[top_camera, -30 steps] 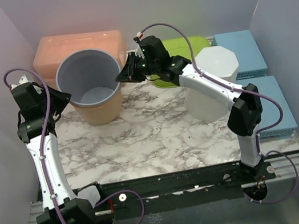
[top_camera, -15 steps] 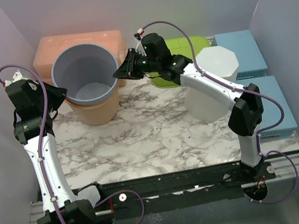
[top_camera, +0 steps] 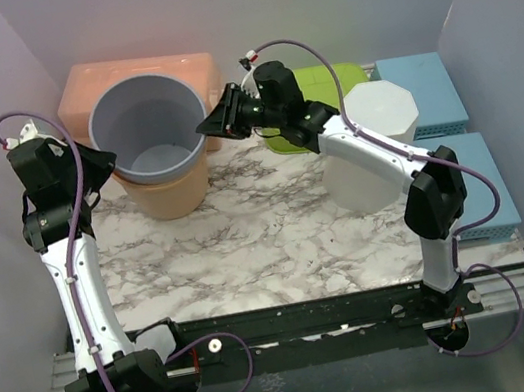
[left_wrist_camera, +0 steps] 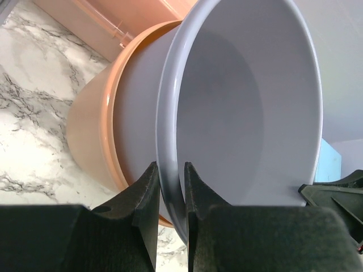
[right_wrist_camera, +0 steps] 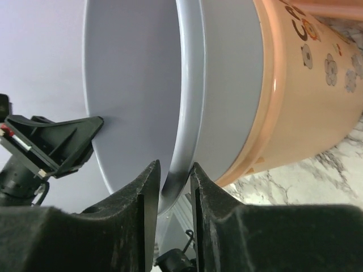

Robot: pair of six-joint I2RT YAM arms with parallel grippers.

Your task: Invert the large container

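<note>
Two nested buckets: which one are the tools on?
The grey inner bucket: its rim sits between the fingers of both the left tool and the right tool. The peach outer bucket stops short of that rim.

Light bright, even, diffuse, from above; pale walls [top_camera: 259, 4] w/ slight lilac tint. Top view sharp, no motion blur, colours clean. Shadows soft only, no hard edges. Marble table [top_camera: 249, 239] w/o strong glare. Wrist views: black fingers [left_wrist_camera: 144, 215] v. close to lens, out of focus, almost no detail. Rim of large grey container [top_camera: 148, 125] near lens also soft, dark shadow band under it in right wrist view. Thin bright highlight strip on peach bucket [right_wrist_camera: 306, 96]. Lines bend a bit at edges.
</note>
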